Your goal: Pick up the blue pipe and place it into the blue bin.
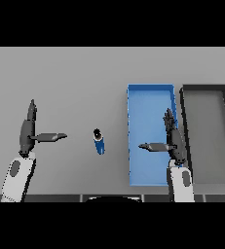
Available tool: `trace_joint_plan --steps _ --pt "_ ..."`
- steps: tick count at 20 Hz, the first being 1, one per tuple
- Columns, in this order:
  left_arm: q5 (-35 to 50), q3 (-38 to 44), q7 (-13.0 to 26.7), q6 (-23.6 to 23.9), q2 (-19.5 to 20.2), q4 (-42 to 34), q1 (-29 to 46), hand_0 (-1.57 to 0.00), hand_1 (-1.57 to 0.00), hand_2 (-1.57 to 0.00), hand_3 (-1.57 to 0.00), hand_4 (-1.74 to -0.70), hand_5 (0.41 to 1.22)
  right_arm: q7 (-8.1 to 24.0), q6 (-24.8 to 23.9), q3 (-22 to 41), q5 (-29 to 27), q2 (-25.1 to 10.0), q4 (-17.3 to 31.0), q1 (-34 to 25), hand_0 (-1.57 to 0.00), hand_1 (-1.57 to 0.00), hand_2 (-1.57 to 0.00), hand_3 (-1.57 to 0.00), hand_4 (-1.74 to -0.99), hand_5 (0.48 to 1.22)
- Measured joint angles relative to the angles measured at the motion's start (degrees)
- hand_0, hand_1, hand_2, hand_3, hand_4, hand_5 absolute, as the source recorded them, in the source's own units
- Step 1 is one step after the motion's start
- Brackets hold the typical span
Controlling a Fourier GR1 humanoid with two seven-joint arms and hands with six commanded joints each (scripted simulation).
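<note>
One blue pipe (99,141) is counted on the grey table (65,73). Two bins are counted toward the table's right edge: one blue bin (145,97) and one dark bin (206,89). Two hands are seen, a left hand (28,130) and a right hand (172,138).

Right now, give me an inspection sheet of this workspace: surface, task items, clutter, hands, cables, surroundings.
Surface: grey table.
Job's things: blue pipe stands on the table between the hands, left of the blue bin; the bin holds nothing.
Clutter: dark bin right of the blue bin, its floor bare.
Hands: left hand open, left of the pipe, apart from it; right hand open, over the blue bin's right edge.
Cables: nothing seen.
Surroundings: a strip of dark floor with light lines past the table's near edge.
</note>
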Motion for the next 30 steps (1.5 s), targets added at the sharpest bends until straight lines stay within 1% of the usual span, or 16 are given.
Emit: trace_joint_plan --steps 6,7,8,9,11,13,15,16,18,19,22,25,27,28,29,30 --pt "-0.45 -0.53 -0.81 0.33 -0.30 -0.82 0.94 0.00 0.00 0.00 0.00 -1.01 0.586 -0.17 0.30 -0.51 -0.49 -0.79 -0.42 0.42 0.00 0.00 0.00 0.00 -1.222 0.603" --pt "-1.07 -2.47 -4.13 -5.60 3.31 -1.29 2.28 0.00 0.00 0.00 0.00 -1.01 0.588 -3.94 2.13 1.01 2.13 -4.11 -2.33 2.21 0.00 0.00 0.00 0.00 -1.227 0.603" --pt "-1.34 -3.41 -5.92 -8.92 5.45 -1.69 3.15 0.00 0.00 0.00 0.00 -1.01 0.588 -5.39 3.41 2.43 3.68 -5.55 -3.83 3.93 0.00 0.00 0.00 0.00 -1.230 0.601" --pt "-1.49 -3.68 -6.73 -11.14 7.22 -1.44 3.31 0.00 0.00 0.00 0.00 -1.01 0.588 -5.61 3.96 2.90 4.37 -6.75 -5.32 4.95 0.00 0.00 0.00 0.00 -1.228 0.599" --pt "-1.48 -4.09 -8.13 -13.22 8.91 -2.32 4.72 0.00 0.00 0.00 0.00 -1.01 0.587 -5.34 4.68 3.52 5.01 -7.90 -6.84 6.08 0.00 0.00 0.00 0.00 -1.231 0.599" --pt "-1.14 -4.09 -7.88 -14.40 9.68 -2.06 4.27 0.00 0.00 0.00 0.00 -1.01 0.589 -3.11 4.38 4.57 6.21 -7.64 -7.56 5.86 0.00 0.00 0.00 0.00 -1.226 0.593" --pt "0.24 -4.42 -10.28 -16.94 10.11 -3.23 5.39 0.00 0.00 0.00 0.00 -1.02 0.594 -3.10 4.39 4.41 6.23 -7.83 -7.25 6.16 0.00 0.00 0.00 0.00 -1.218 0.589" --pt "0.67 -5.15 -10.22 -18.20 9.99 -3.79 5.42 0.00 0.00 0.00 0.00 -1.02 0.587 -3.99 4.67 4.59 6.35 -8.18 -7.93 6.59 0.00 0.00 0.00 0.00 -1.216 0.587" --pt "0.45 -6.73 -9.39 -20.69 11.48 -5.63 5.92 0.00 0.00 0.00 0.00 -1.02 0.573 -3.51 4.43 5.06 6.98 -7.81 -7.63 6.66 0.00 0.00 0.00 0.00 -1.220 0.589" --pt "0.36 -7.53 -8.76 -21.97 11.95 -6.00 5.87 0.00 0.00 0.00 0.00 -1.03 0.565 -4.04 4.88 4.35 6.08 -8.50 -7.95 6.46 0.00 0.00 0.00 0.00 -1.225 0.595" --pt "-0.49 -10.69 -5.78 -24.43 12.31 -8.52 5.49 0.00 0.00 0.00 0.00 -1.05 0.513 -5.94 5.35 4.77 6.45 -8.41 -7.01 5.80 0.00 0.00 0.00 0.00 -1.229 0.606" --pt "-0.97 -14.12 -1.87 -26.03 10.82 -10.21 4.73 0.00 0.00 0.00 0.00 -1.09 0.480 -6.38 5.29 4.94 6.42 -8.03 -7.25 5.85 0.00 0.00 0.00 0.00 -1.244 0.607" --pt "-2.39 -16.32 -1.59 -26.63 9.23 -10.25 4.28 0.00 0.00 0.00 0.00 -1.09 0.463 -5.43 4.80 4.52 6.70 -8.20 -6.58 5.19 0.00 0.00 0.00 0.00 -1.256 0.616" --pt "-3.10 -17.03 -1.64 -26.93 8.78 -10.01 3.69 0.00 0.00 0.00 0.00 -1.10 0.454 -6.22 4.85 4.68 6.56 -8.09 -7.49 5.58 0.00 0.00 0.00 0.00 -1.257 0.617" --pt "-4.07 -17.85 -2.29 -26.86 8.29 -10.22 3.86 0.00 0.00 0.00 0.00 -1.10 0.447 -5.87 5.19 4.54 6.53 -8.43 -6.75 5.53 0.00 0.00 0.00 0.00 -1.262 0.617" --pt "-4.75 -18.82 -2.29 -26.98 7.41 -9.92 4.10 0.00 0.00 0.00 0.00 -1.11 0.447 -6.99 5.34 4.68 6.35 -8.11 -6.86 6.10 0.00 0.00 0.00 0.00 -1.263 0.617"
